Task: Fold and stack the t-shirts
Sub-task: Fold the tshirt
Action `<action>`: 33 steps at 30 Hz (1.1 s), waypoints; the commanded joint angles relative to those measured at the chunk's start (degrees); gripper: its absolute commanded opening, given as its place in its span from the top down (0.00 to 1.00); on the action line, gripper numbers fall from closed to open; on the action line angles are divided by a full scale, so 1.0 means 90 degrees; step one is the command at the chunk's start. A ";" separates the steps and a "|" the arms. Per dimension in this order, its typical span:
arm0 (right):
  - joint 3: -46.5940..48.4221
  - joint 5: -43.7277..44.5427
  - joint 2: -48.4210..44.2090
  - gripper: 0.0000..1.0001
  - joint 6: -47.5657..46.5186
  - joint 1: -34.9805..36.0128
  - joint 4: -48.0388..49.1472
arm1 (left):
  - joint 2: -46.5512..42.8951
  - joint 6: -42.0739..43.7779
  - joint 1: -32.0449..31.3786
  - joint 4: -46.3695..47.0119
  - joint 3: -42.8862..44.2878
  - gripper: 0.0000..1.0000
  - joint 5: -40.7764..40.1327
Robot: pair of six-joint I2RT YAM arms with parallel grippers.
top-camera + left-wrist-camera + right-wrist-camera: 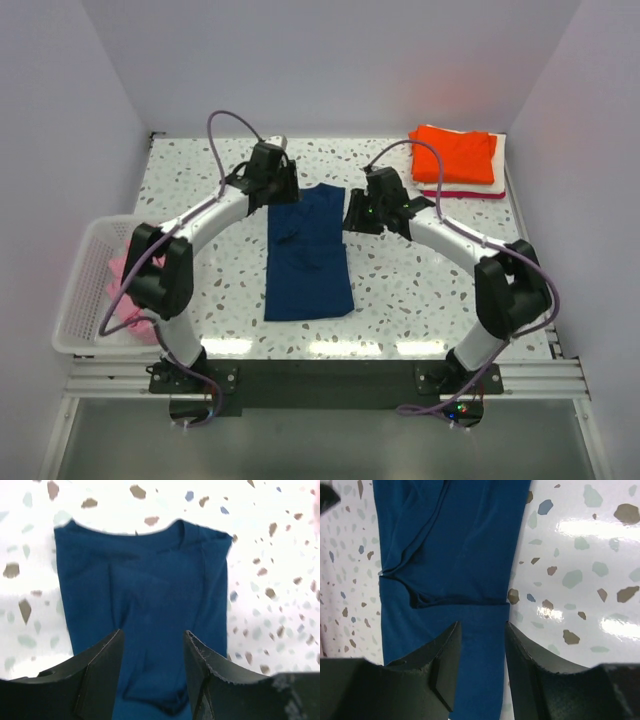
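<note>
A navy blue t-shirt (308, 255) lies flat on the table's middle, folded into a long strip with its sleeves turned in. My left gripper (283, 186) hovers over its far left corner, open, with only navy cloth (145, 595) showing between its fingers. Over the shirt's far right edge my right gripper (356, 212) is open too, above the navy cloth (455, 545) with nothing held. At the back right sits a stack of folded t-shirts: orange (455, 153) on top, then white, then red (462, 193). A pink t-shirt (122, 290) lies in the basket.
A white slatted basket (82, 272) stands at the table's left edge beside the left arm. The speckled table (420, 290) ends at white walls behind and on both sides. The right arm's elbow (510, 290) stands near the front right.
</note>
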 commanded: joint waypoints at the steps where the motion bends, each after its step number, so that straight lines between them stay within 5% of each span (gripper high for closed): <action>1: 0.0348 -0.0253 0.0360 0.57 0.0135 -0.0023 0.0534 | 0.0854 0.0849 -0.0011 -0.0022 0.0915 0.45 -0.0574; 12: 0.0836 -0.0311 0.1415 0.64 0.0252 -0.0072 0.0906 | 0.1481 0.1221 -0.0186 0.0397 0.1015 0.48 -0.0544; 33: 0.0504 -0.0370 0.1377 0.66 0.0369 -0.0140 0.1092 | 0.2623 0.1631 -0.0646 0.0300 0.1884 0.54 -0.1667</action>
